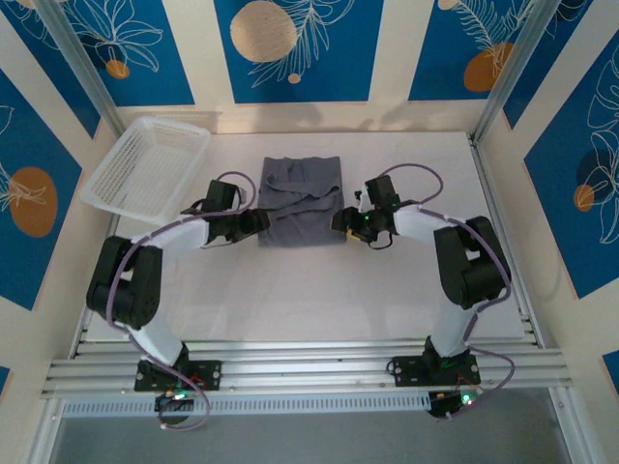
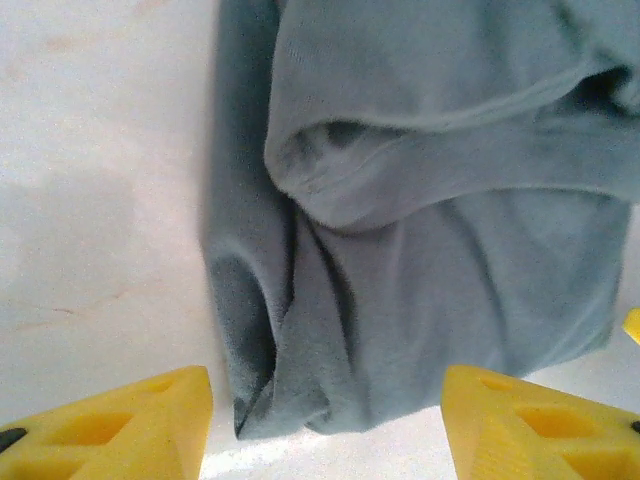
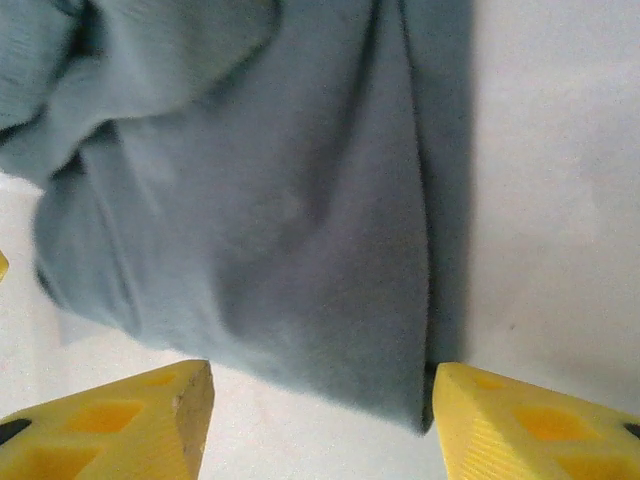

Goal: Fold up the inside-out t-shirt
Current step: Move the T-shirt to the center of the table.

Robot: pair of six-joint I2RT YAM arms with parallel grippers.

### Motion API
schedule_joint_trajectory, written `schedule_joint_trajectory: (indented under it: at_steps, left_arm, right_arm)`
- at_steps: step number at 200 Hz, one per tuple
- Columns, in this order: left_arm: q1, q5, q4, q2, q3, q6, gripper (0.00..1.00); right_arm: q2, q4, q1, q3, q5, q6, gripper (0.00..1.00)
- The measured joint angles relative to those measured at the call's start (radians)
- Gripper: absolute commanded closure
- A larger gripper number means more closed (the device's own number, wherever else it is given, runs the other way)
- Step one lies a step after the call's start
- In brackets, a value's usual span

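The inside-out t-shirt (image 1: 302, 201) lies on the white table (image 1: 309, 290) as a rumpled slate-grey rectangle, with loose folds across its middle. My left gripper (image 1: 259, 224) is open at its near left corner. In the left wrist view the yellow fingers (image 2: 120, 425) stand wide apart, and the shirt (image 2: 420, 230) corner lies on the table just beyond them, ungripped. My right gripper (image 1: 340, 222) is open at the near right corner. In the right wrist view, its fingers (image 3: 540, 425) flank the shirt (image 3: 280, 210) edge, one beside the corner's tip.
A white mesh basket (image 1: 174, 124) lies tilted at the back left, close to the left arm's elbow. Aluminium rails (image 1: 309, 367) run along the near edge by the arm bases. Bare table (image 1: 309, 290) stretches in front of the shirt.
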Motion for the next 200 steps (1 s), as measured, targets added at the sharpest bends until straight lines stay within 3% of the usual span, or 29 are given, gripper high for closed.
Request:
schedule_joint_trajectory:
  at_steps: [13, 23, 46, 58, 99, 127, 148, 159, 169, 174, 181, 200]
  left_arm:
    - [-0.006, 0.01, 0.025, 0.045, 0.006, -0.008, 0.47]
    - [-0.01, 0.021, 0.04, 0.077, 0.018, -0.017, 0.55]
    - [-0.021, 0.038, 0.059, 0.138, 0.065, -0.024, 0.86]
    - [-0.026, 0.045, 0.067, 0.151, 0.075, -0.032, 1.0]
    - [-0.03, 0.043, 0.066, 0.099, -0.014, -0.045, 1.0]
    - [-0.049, 0.048, 0.046, -0.052, -0.185, -0.054, 1.0]
    - [-0.111, 0.039, 0.025, -0.178, -0.294, -0.08, 1.0]
    - [-0.153, 0.027, 0.011, -0.226, -0.337, -0.1, 0.85]
    - [-0.188, 0.021, 0.002, -0.259, -0.37, -0.116, 0.66]
    - [-0.205, 0.018, -0.005, -0.272, -0.383, -0.133, 0.6]
    - [-0.225, 0.013, -0.016, -0.285, -0.396, -0.148, 0.55]
    - [-0.251, -0.013, -0.046, -0.315, -0.404, -0.177, 0.52]
  right_arm:
    - [0.036, 0.024, -0.003, 0.002, 0.002, 0.006, 0.49]
    - [0.062, 0.04, -0.005, 0.006, 0.003, 0.011, 0.6]
    - [0.093, 0.066, -0.007, 0.015, 0.002, 0.036, 0.95]
    - [0.094, 0.07, -0.007, 0.015, 0.009, 0.051, 1.0]
    - [0.05, 0.083, -0.014, -0.036, 0.034, 0.057, 1.0]
    - [-0.085, 0.081, -0.012, -0.173, 0.023, 0.073, 1.0]
    - [-0.229, 0.079, 0.026, -0.325, 0.028, 0.111, 1.0]
    - [-0.303, 0.068, 0.054, -0.406, 0.045, 0.139, 1.0]
    - [-0.375, 0.049, 0.08, -0.477, 0.057, 0.169, 0.84]
    - [-0.407, 0.035, 0.091, -0.506, 0.063, 0.177, 0.69]
    - [-0.446, 0.01, 0.102, -0.533, 0.069, 0.188, 0.57]
    - [-0.528, -0.068, 0.112, -0.541, 0.084, 0.196, 0.52]
